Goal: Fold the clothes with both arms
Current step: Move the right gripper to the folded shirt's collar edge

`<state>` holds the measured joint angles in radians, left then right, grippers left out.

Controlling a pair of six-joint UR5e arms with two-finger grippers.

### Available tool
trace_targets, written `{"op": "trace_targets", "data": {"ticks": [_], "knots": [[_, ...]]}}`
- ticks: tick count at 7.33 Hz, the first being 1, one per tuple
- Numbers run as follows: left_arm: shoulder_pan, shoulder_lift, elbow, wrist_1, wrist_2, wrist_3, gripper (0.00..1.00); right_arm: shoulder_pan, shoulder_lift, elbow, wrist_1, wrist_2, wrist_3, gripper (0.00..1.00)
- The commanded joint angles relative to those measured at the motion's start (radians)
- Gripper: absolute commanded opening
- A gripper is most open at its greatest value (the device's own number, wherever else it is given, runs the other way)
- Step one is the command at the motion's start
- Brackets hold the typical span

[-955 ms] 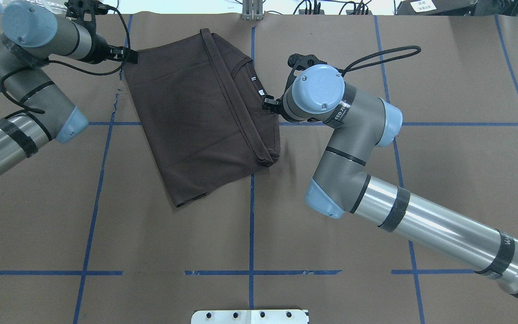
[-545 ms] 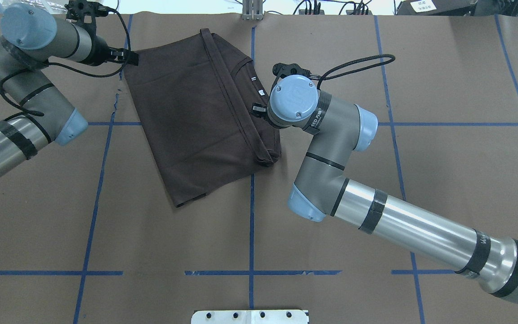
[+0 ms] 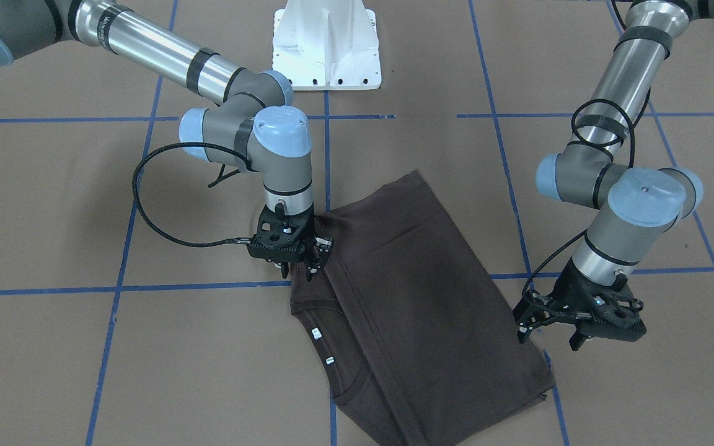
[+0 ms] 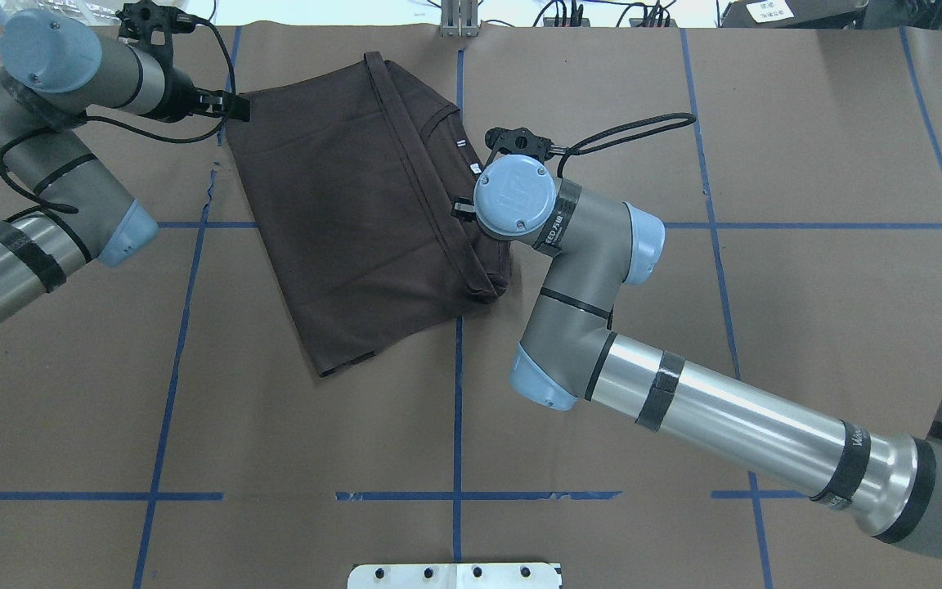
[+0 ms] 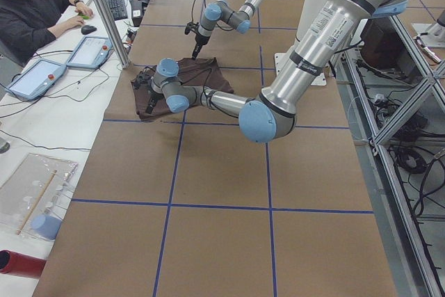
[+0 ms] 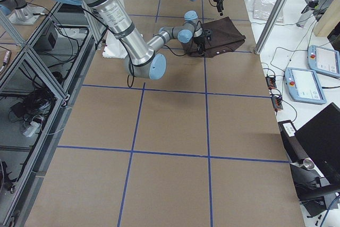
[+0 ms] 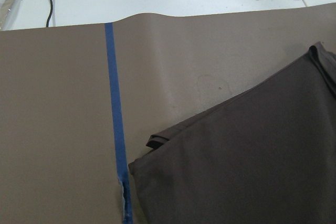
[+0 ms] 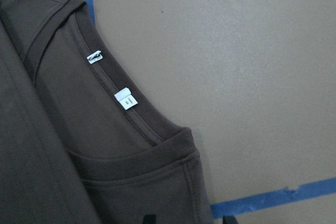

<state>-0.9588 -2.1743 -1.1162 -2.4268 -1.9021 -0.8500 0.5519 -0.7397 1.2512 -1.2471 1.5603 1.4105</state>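
The dark brown T-shirt (image 4: 356, 221) lies folded at the table's (image 4: 806, 311) far edge, mid-length (brown paper, blue tape grid). The right gripper (image 3: 298, 269) hovers half open over its collar-side edge, and the left gripper (image 3: 549, 334) hovers spread just beside a corner; both are empty. Beyond the edge is a white bench (image 5: 42, 116), with a person (image 5: 35, 15) seated.

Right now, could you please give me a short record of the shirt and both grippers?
garment: dark brown T-shirt, folded, lying flat on the table
collar: facing up, white neck tags showing
left gripper: open, by the shirt's far left corner, holding nothing
right gripper: half open, closing, fingertips at the shoulder edge beside the collar; contact unclear
surface: brown paper crossed by blue tape lines
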Motion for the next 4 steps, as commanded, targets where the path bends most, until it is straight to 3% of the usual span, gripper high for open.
{"op": "trace_targets", "data": {"ticks": [1, 3, 4], "knots": [[0.000, 0.001, 0.000, 0.000, 0.000, 0.003, 1.00, -0.012, 0.000, -0.012, 0.000, -0.025, 0.001, 0.51], [0.000, 0.005, 0.000, 0.000, 0.000, 0.006, 1.00, -0.015, 0.002, -0.016, 0.000, -0.026, 0.004, 0.47], [0.000, 0.005, -0.002, 0.000, 0.000, 0.006, 1.00, -0.015, 0.000, -0.016, 0.000, -0.026, 0.007, 0.37]]}}
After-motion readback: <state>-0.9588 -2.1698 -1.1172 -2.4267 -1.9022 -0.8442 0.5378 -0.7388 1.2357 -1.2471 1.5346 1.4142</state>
